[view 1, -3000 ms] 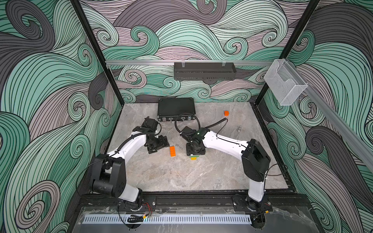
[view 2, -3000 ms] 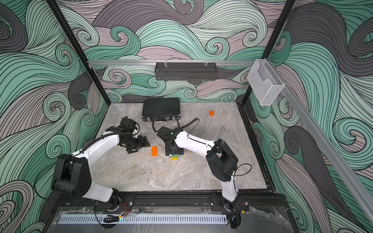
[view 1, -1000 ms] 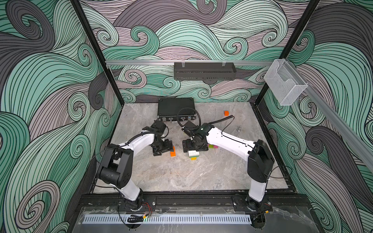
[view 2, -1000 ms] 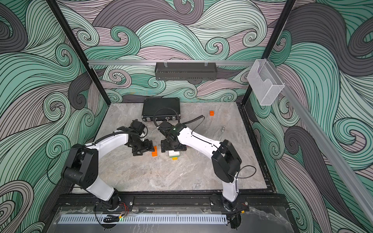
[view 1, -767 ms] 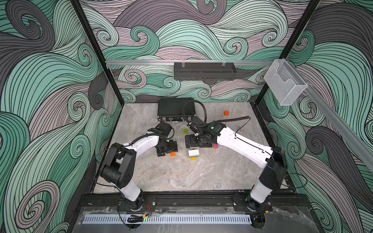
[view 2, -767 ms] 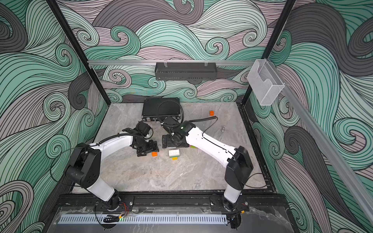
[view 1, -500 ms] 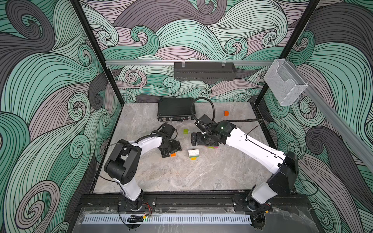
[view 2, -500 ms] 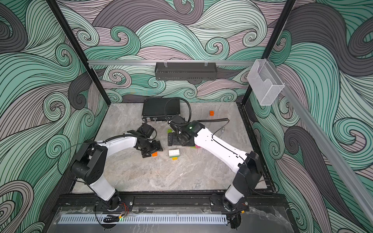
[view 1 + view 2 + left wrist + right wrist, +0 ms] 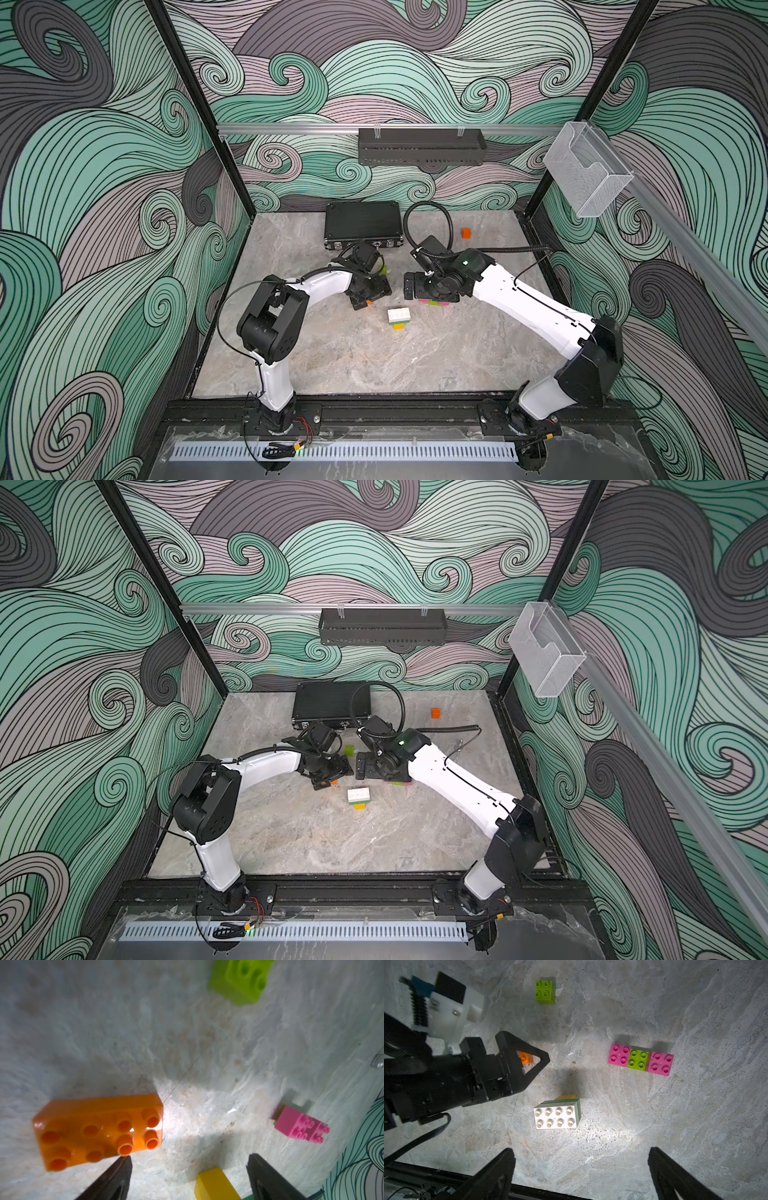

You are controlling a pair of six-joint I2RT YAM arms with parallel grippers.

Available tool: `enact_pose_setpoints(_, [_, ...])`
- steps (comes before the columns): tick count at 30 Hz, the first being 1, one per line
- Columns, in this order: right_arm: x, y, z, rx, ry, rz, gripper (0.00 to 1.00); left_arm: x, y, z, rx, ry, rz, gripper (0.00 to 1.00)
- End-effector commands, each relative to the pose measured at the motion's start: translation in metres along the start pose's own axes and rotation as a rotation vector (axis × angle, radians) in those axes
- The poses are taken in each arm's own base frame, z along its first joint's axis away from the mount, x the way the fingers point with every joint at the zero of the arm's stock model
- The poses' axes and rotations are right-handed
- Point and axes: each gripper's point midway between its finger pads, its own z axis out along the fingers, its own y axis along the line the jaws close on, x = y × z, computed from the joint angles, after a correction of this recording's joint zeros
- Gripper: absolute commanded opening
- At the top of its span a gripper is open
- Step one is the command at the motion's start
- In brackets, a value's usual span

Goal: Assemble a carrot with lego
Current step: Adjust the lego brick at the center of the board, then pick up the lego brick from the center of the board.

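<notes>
Orange brick (image 9: 97, 1130) lies studs-up just outside my left pincer (image 9: 189, 1156), beside one fingertip (image 9: 121, 1169); jaws apart and empty. Its long axis lines up with their gap, and the stack (image 9: 400, 316) sits to its right.

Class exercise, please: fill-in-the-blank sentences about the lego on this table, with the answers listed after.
The top brick of the stack is ____. The lime brick in the row sits between two ____ bricks. The orange brick near the left gripper shows ____ studs. The right gripper has its jaws ____.
Missing words: white, pink, eight, open.
</notes>
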Motion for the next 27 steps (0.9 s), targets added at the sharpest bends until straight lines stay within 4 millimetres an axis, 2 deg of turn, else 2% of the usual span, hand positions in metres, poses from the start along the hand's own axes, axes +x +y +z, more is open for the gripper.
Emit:
enact_pose_setpoints(1, [-0.001,-0.005,-0.010,-0.005,-0.014,0.008,1.00,0.000,0.028,-0.028,-0.187,-0.017,0.138,0.87])
enact_pose_setpoints(4, [0.000,-0.005,-0.008,-0.011,-0.010,0.006,1.00,-0.002,0.042,-0.048,-0.292,-0.010,0.250,0.87])
enact_pose_setpoints(7, [0.000,-0.003,-0.004,-0.019,-0.006,0.011,0.99,-0.005,0.062,-0.056,-0.450,0.024,0.228,0.84])
enact_pose_setpoints(10, [-0.001,-0.004,-0.003,-0.028,-0.012,0.019,1.00,-0.001,0.063,-0.048,-0.471,0.056,0.164,0.83])
enact_pose_setpoints(15, [-0.003,-0.011,-0.006,-0.036,-0.016,0.039,1.00,-0.003,0.056,-0.035,-0.433,0.054,0.068,0.93])
enact_pose_setpoints(19, [-0.003,-0.020,-0.006,-0.042,-0.027,0.062,1.00,-0.005,0.048,-0.016,-0.369,0.043,0.042,0.95])
enact_pose_setpoints(27, [-0.006,-0.029,-0.007,-0.049,-0.033,0.089,1.00,-0.010,0.044,0.005,-0.316,0.013,0.017,0.91])
